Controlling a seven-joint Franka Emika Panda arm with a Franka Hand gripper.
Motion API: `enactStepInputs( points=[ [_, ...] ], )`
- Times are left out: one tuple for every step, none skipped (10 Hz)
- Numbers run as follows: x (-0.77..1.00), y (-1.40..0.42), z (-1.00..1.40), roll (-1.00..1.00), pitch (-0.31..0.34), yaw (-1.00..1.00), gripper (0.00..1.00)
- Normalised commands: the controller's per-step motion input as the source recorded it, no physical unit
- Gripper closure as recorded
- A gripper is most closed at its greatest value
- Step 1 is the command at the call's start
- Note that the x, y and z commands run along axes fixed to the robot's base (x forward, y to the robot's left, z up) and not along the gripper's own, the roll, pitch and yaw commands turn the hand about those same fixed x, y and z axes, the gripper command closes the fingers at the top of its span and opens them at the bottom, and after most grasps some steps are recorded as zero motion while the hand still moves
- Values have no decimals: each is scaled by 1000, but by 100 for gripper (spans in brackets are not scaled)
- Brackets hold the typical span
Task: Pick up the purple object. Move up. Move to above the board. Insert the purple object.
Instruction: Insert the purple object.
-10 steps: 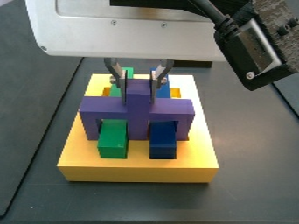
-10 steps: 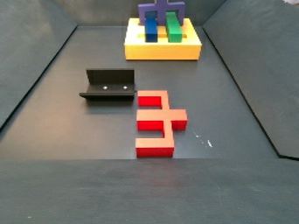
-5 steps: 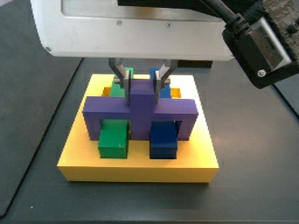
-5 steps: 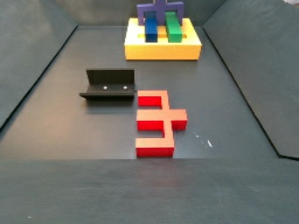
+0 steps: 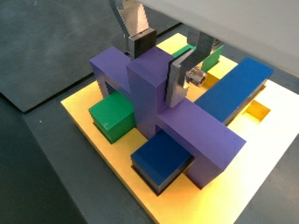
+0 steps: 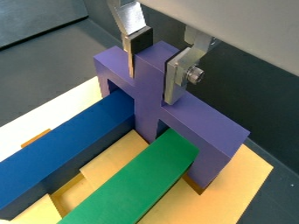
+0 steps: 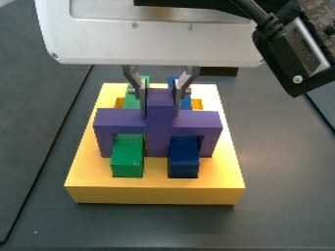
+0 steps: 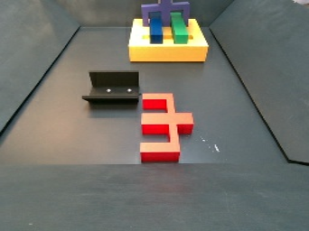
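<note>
The purple object (image 7: pixel 144 123) sits low across the yellow board (image 7: pixel 157 186), its crossbar straddling the green bar (image 7: pixel 125 155) and the blue bar (image 7: pixel 185 152), legs down beside them. My gripper (image 7: pixel 155 86) is directly above it, fingers on either side of the raised central post. In both wrist views the pads press the post of the purple object (image 5: pixel 176 122) (image 6: pixel 140 87); the gripper (image 5: pixel 160 66) (image 6: pixel 155 70) is shut on it. The board (image 8: pixel 169 52) with the purple object (image 8: pixel 163 13) stands at the far end of the floor in a side view.
A dark L-shaped fixture (image 8: pixel 112 87) stands on the floor in front of the board. A red stepped piece (image 8: pixel 163 126) lies next to it, nearer the camera. Dark walls slope in on both sides of the floor.
The purple object shifted very slightly sideways on the board and has settled. The arm's dark part at the upper right moved sideways a little. The gripper stays on the post.
</note>
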Motion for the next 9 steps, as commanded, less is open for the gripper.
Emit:
enactStepInputs(
  points=[
    [0, 0, -277, -19, -89, 0, 100],
    [-140, 0, -346, 0, -137, 0, 100],
    [-223, 14, -306, -61, -179, 0, 100],
    [-186, 60, -349, -53, -180, 0, 100],
    [-46, 103, -423, -60, -180, -6, 100],
    [314, 0, -354, -4, -41, -103, 100],
    [369, 0, -271, 7, 0, -171, 100],
    [414, -6, -254, 37, 51, -229, 100],
    [443, 0, -240, 36, 73, -269, 100]
  ],
)
